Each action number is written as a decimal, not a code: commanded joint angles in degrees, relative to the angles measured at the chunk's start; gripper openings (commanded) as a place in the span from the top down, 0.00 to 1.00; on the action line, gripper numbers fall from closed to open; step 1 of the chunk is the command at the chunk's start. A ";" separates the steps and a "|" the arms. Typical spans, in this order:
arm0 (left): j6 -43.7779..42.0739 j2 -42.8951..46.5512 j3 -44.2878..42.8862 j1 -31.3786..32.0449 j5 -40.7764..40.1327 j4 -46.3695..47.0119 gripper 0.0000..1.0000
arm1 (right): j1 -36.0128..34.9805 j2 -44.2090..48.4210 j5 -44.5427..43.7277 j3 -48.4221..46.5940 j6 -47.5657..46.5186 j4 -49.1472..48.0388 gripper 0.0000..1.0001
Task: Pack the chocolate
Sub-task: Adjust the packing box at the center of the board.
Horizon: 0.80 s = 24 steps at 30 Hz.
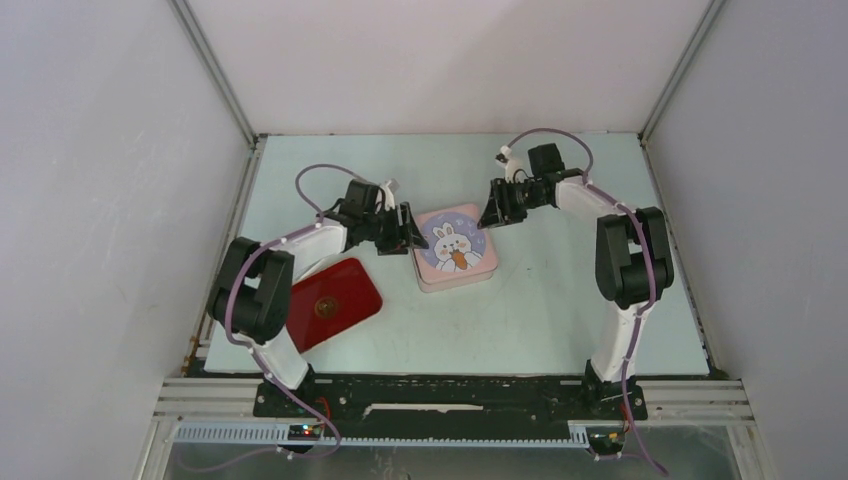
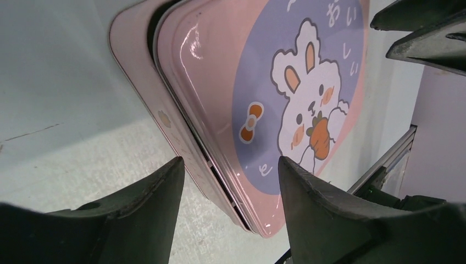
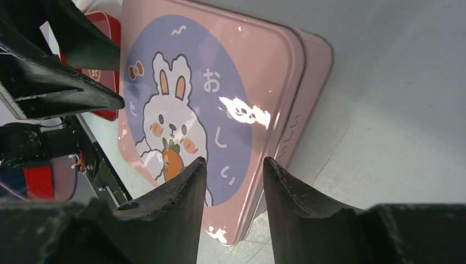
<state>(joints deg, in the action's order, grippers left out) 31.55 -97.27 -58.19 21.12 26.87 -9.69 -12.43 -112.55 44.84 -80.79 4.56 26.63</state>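
- The left gripper (image 2: 228, 160) was at the left side of a pink tin (image 1: 455, 250). Its jaws were spread and straddled the tin's edge, pinching nothing that could be seen.
- The right gripper (image 3: 233, 160) was at the tin's far right corner. Its jaws were parted by a narrower gap, with the lid's rim showing between them. Whether either finger touched the lid could not be told.
- The tin's lid (image 3: 209, 93), printed with a white rabbit holding a carrot, lay on the tin's base (image 3: 317, 66) slightly askew, so a strip of the base stuck out past it.
- No chocolate showed in any view, and where it lay could not be told.
- A red tray (image 1: 350, 285) with a round gold emblem (image 1: 325, 307) lay on the counter (image 1: 540, 300), left of the tin and nearer the arm bases.
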 commanded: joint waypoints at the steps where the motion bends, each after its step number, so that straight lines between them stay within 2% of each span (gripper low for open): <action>1: 0.54 -1.15 -2.28 0.66 1.04 0.25 0.33 | -1.11 -0.95 1.00 -1.76 -0.39 2.16 0.55; 14: 0.92 -2.81 -3.56 0.67 2.06 0.09 0.33 | -1.08 -1.05 -1.84 -1.74 -1.21 2.52 0.53; 24: 0.44 -1.95 -3.53 0.67 -0.36 -0.94 0.35 | -3.54 -1.83 -0.86 -2.85 -1.70 3.63 0.61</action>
<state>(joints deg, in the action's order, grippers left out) 31.99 -99.79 -58.30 21.61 27.20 -10.31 -14.28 -114.43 43.24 -80.86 3.57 29.32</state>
